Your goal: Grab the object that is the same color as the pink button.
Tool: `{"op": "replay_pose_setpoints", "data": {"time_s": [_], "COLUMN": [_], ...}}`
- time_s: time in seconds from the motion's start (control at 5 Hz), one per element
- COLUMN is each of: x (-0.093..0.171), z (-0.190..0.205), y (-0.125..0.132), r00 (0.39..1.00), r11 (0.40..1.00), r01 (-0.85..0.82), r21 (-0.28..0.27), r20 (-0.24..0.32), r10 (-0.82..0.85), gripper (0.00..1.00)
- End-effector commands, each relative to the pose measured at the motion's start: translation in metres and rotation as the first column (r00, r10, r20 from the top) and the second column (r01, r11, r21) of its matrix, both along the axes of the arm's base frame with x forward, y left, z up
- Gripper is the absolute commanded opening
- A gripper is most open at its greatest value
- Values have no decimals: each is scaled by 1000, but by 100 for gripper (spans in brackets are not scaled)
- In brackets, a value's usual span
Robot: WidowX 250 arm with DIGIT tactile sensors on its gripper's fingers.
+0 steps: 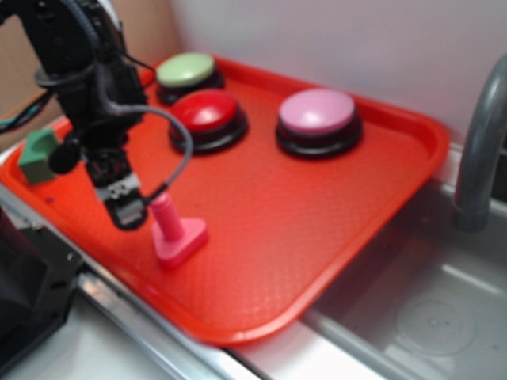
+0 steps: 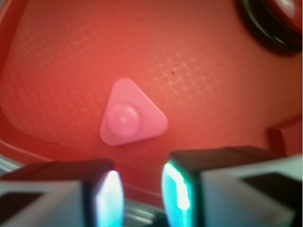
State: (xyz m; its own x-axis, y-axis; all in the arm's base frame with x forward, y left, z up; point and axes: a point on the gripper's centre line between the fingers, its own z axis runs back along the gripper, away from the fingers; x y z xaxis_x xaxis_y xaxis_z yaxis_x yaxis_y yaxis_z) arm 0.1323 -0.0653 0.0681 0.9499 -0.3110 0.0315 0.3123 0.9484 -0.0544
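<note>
A pale wall stands behind a metal sink area, with a grey faucet pipe point(image 1: 480, 150) rising at the right edge and a red plastic tray point(image 1: 317, 261) laid across the sink's rim. On the tray's far side sit three dome buttons on black bases: the green-topped button point(image 1: 187, 71) at the back, the red-topped button point(image 1: 207, 115) just in front of it, and the pink button point(image 1: 318, 115) off to the right, apart from the other two. A green block point(image 1: 38, 154) rests at the tray's left edge.

Nearer the front, the pink toy bolt point(image 1: 176, 229) stands upright on the tray, its ribbed peg rising from a rounded triangular base. The black arm comes down from the upper left, and its pincer point(image 1: 127, 207) hangs just beside the peg, to its left, at about the height of the peg's top; I cannot tell whether they touch.

From the wrist view, the bolt point(image 2: 130, 118) is seen from above, lying ahead of the two fingertips point(image 2: 177, 187). The pincer point(image 2: 142, 189) is spread with a narrow gap and nothing between its fingers.
</note>
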Motion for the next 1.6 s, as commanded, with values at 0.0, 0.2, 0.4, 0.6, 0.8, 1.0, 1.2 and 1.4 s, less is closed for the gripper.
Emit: {"op": "replay_pose_setpoints", "data": {"time_s": [0.0, 0.2, 0.4, 0.6, 0.8, 1.0, 1.2, 1.4], "x": [19, 21, 21, 20, 21, 21, 19, 17], "z": [-12, -15, -17, -20, -23, -24, -17, 28], "y": [-17, -18, -19, -19, -20, -19, -17, -11], "r00": [998, 998, 997, 997, 997, 997, 998, 995], "r11": [999, 998, 999, 999, 999, 999, 999, 999], "r01": [41, 48, 51, 39, 36, 39, 31, -42], "r21": [-31, -28, -20, -15, -16, -15, -19, 11], "r20": [55, 51, 52, 62, 65, 60, 60, 88], "r10": [-39, -47, -50, -38, -35, -38, -30, 41], "gripper": [100, 100, 100, 0, 0, 0, 0, 0]}}
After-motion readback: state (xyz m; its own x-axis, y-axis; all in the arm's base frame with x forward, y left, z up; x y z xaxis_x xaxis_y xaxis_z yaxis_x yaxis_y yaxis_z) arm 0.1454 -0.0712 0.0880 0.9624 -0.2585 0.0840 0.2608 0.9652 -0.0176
